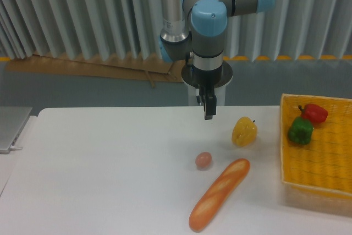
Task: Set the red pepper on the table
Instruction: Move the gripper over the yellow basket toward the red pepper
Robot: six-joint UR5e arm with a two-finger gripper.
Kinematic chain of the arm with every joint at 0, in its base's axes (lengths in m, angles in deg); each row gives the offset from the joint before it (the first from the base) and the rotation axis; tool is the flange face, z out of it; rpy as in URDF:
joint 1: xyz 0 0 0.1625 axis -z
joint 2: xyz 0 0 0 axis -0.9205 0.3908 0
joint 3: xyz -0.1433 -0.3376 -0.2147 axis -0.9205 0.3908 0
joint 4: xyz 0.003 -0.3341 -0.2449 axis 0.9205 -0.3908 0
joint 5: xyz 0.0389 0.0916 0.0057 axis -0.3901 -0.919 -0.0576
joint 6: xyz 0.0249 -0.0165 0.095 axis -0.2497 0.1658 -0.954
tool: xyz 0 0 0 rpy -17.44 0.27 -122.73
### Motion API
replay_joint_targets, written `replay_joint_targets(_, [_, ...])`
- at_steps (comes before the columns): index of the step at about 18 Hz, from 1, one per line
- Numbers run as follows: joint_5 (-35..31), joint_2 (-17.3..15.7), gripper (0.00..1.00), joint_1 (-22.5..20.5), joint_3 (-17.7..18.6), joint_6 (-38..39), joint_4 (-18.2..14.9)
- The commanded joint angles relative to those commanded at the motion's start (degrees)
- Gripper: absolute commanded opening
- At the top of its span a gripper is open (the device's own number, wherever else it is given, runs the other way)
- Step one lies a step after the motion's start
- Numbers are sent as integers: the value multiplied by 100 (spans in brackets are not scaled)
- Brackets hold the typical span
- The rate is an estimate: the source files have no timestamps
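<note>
Glossy red on the pepper, with a dark stem; deep green on the green pepper touching it; bright yellow, woven in fine ribbed lines, on the basket; waxy yellow on the yellow pepper; pinkish tan on the small ball; orange-brown crust with paler slashes on the loaf; plain white on the table; silver-grey tubes with light blue joint caps on the arm; black on the gripper; grey vertical ribbing on the wall; brown on the board at its foot.
</note>
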Motion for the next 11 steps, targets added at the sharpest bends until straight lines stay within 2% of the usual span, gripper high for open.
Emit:
replay_joint_targets(8, [6,9,100,-110,27,-151,9])
replay_joint_targets(11, [15,18,100,-110,45,-134,158])
